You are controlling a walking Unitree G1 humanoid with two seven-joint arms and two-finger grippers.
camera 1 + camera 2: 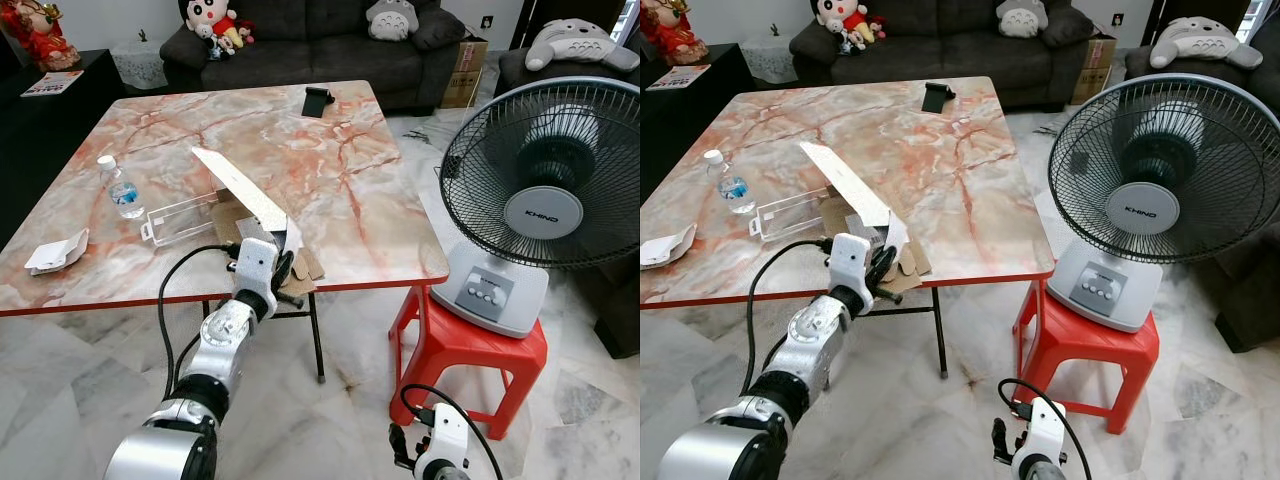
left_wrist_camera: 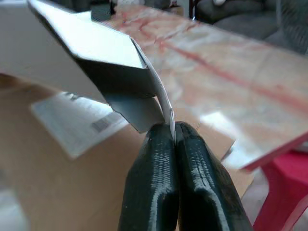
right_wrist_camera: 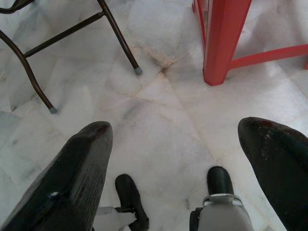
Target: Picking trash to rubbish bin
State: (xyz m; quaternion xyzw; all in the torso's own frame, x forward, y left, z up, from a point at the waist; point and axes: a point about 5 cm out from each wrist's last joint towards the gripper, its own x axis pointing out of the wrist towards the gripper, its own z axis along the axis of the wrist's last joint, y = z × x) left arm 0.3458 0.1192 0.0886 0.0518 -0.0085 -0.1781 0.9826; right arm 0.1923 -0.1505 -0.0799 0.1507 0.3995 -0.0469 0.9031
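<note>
"KHIND" — fan (image 1: 543,170) hub badge

I've got a marble-pattern table (image 1: 360,200) with a water bottle (image 1: 120,188) and a black phone (image 1: 318,100) on it, a grey fan (image 1: 545,205) standing on a red stool (image 1: 470,350), and a dark sofa (image 1: 300,45) behind.

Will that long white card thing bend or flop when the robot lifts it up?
Probably only a little. The white card strip sticks out straight from the left gripper, pinched at one thin folded end, so it seems fairly stiff and light. Being long and held by one end, it may wobble or twist.
</note>
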